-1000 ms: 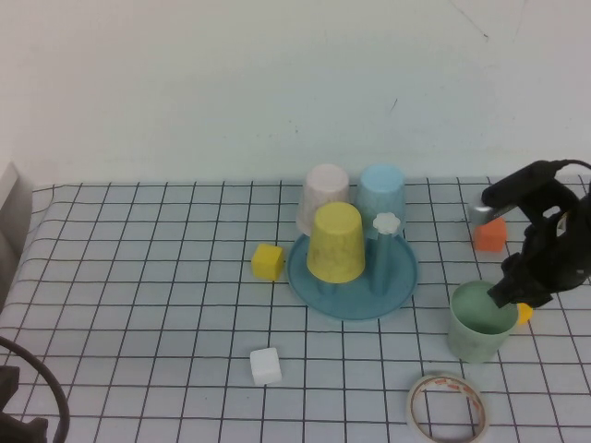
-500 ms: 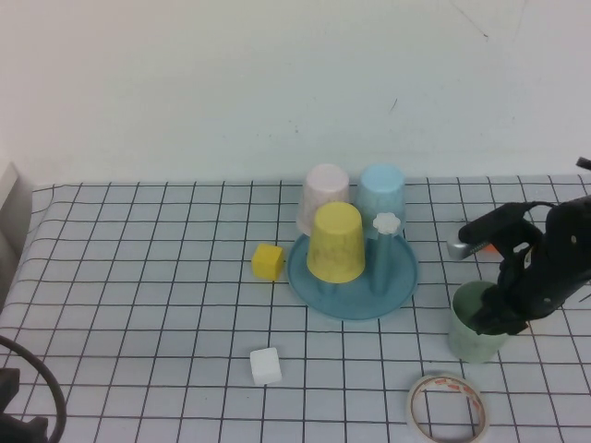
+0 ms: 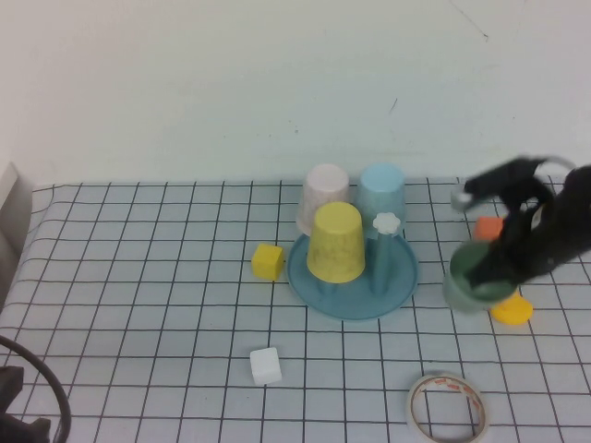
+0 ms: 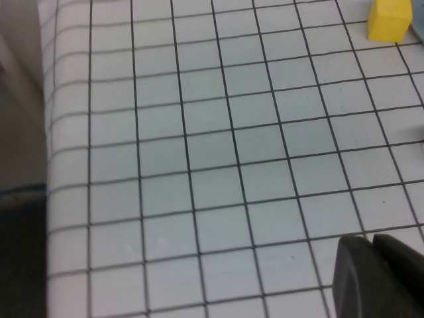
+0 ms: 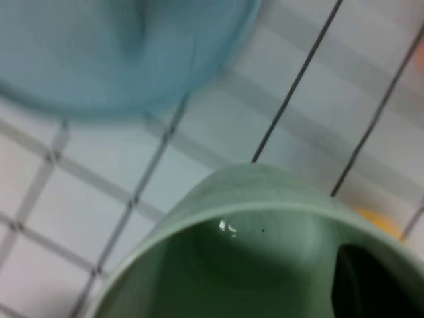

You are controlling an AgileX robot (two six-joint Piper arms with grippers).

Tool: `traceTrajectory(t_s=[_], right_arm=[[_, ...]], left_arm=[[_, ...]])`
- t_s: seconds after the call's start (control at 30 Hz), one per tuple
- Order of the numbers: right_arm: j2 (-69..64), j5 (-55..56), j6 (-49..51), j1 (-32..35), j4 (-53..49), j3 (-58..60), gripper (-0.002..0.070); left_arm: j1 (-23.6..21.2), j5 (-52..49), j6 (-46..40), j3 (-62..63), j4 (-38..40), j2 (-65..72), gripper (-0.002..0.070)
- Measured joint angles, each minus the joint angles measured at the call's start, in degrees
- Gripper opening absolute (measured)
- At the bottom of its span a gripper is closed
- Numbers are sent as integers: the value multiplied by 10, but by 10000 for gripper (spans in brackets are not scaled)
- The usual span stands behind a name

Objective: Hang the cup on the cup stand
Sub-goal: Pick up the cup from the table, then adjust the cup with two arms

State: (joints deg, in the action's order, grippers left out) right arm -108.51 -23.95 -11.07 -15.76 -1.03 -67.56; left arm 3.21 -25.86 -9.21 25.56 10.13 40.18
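A plain white wall (image 3: 231, 83) rises behind the black-gridded white table (image 3: 138, 314).

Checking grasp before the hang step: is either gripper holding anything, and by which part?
The right gripper holds the cup by its rim, one finger inside the mouth, right of the cup stand. The left gripper, near the table's left edge, is shut and holds nothing.

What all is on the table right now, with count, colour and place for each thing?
cup: 1, sage green, held right of the cup stand
cup stand: 1, teal, table centre
inverted cups: 3, yellow, pink, light blue, on the stand
free peg: 1, white tip
blocks: yellow, white, orange
yellow piece: 1, under the cup
tape roll: 1, near edge
right gripper: shut on the cup's rim
left gripper: parked near left, shut
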Motion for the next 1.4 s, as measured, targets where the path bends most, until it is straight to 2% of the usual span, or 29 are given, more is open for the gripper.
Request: traceTrajectory(t_s=[0.1,0.23,0.57,0.73,0.83,0.97,1.13,1.27,1.4], right_arm=[[63,31,0,0,3,0,25],[158,98,0,0,33,-1,25],[277,187,0,-6,133,-1,24],[283,221,2,-58,135,-1,24],[283,262,3,-106,135,-1,24],[283,315,3,-175,135,-1,24],[283,359,23,-251,135,2,24],[287,427,81,-294,135,44,23],[289,543,180,-312,132,137,23]], left_arm=[[0,10,-30,7,-11,0,-1],[0,76,-49,9,-28,0,-1],[0,329,-55,9,-31,0,-1],[0,445,-55,10,-58,0,-1],[0,467,-26,11,-119,0,-1],[0,471,105,11,-250,0,-1],[0,512,322,11,-467,0,-1],[0,600,515,11,-635,0,-1],[0,656,731,11,-721,0,-1]])
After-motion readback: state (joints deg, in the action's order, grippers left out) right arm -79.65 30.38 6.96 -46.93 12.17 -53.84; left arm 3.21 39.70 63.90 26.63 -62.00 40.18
